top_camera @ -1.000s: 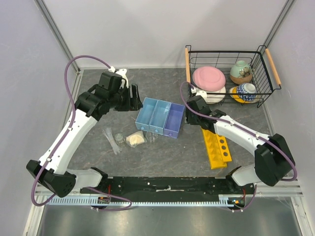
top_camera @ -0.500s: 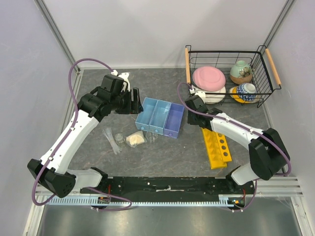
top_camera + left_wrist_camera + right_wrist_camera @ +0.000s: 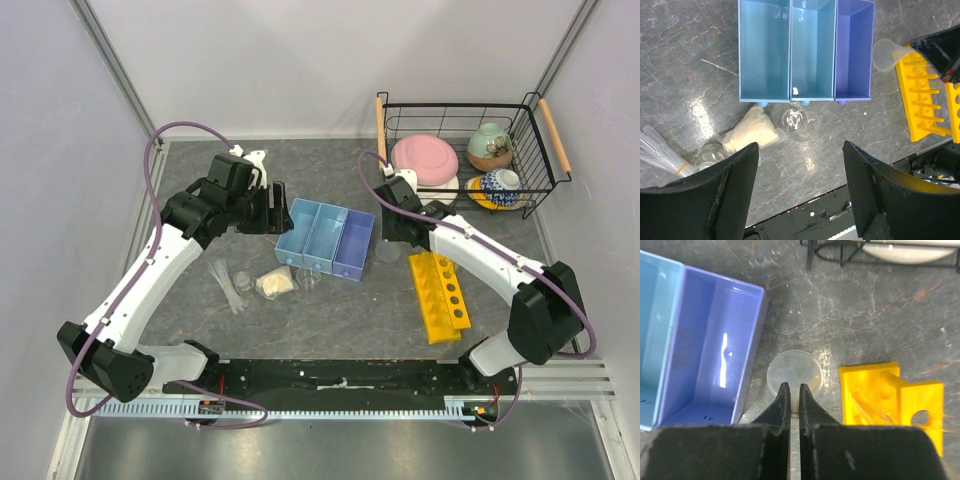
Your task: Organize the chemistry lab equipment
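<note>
My right gripper [image 3: 794, 386] is shut on the thin stem of the clear funnel [image 3: 794, 372], whose round mouth faces down between the blue three-compartment tray [image 3: 757, 330] and the yellow rack [image 3: 890, 395]. From above, the funnel [image 3: 388, 250] shows just under the right gripper [image 3: 388, 235]. My left gripper [image 3: 800, 147] hangs open over the table, empty, off the left end of the tray [image 3: 325, 238]. Below it lie a small clear beaker [image 3: 800, 125], a cream lump [image 3: 752, 131] and thin test tubes [image 3: 657, 150].
A black wire basket [image 3: 460, 115] at the back right holds a pink plate [image 3: 424, 158] and ceramic bowls [image 3: 490, 145]. A small clear jar [image 3: 242, 281] sits beside the test tubes [image 3: 225, 282]. The rack [image 3: 440, 295] lies right of the tray.
The right gripper's jaws have closed on the funnel's stem, and its wrist has shifted slightly toward the back. The left arm has barely moved.
</note>
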`<state>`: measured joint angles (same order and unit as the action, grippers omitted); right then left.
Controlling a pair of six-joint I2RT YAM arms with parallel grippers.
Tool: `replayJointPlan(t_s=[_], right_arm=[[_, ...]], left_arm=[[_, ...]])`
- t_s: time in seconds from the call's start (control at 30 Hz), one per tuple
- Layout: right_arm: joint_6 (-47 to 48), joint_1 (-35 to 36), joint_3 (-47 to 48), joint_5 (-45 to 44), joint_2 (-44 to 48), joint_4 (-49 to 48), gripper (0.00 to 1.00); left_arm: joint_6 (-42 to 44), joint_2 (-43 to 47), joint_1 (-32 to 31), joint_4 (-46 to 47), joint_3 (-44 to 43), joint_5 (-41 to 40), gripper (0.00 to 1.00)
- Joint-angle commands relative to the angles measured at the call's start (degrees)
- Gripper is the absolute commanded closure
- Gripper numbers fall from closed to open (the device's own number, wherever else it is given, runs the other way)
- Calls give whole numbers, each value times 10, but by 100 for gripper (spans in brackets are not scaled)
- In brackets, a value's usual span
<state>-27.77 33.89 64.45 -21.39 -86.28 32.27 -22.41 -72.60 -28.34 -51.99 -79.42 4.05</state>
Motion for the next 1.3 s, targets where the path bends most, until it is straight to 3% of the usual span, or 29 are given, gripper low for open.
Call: replayJointPlan(t_s=[0.0,0.23,0.5,0.7,0.93,1.27], right_arm=[[34,-1,95,0,34,99,100],[57,-1,205,123,56,200,100],[54,22,231,285,51,212,100],[38,27,212,383,35,148,100],[-45,27,145,454,31,-29,100],[-149,17,127,499,-46,-206,100]], left_arm=[[20,15,3,28,6,24,25],[18,27,2,38,18,42,25],[19,40,3,42,20,53,25],[19,52,3,41,22,61,25],[20,69,3,37,33,61,25],[24,76,3,36,33,70,25]])
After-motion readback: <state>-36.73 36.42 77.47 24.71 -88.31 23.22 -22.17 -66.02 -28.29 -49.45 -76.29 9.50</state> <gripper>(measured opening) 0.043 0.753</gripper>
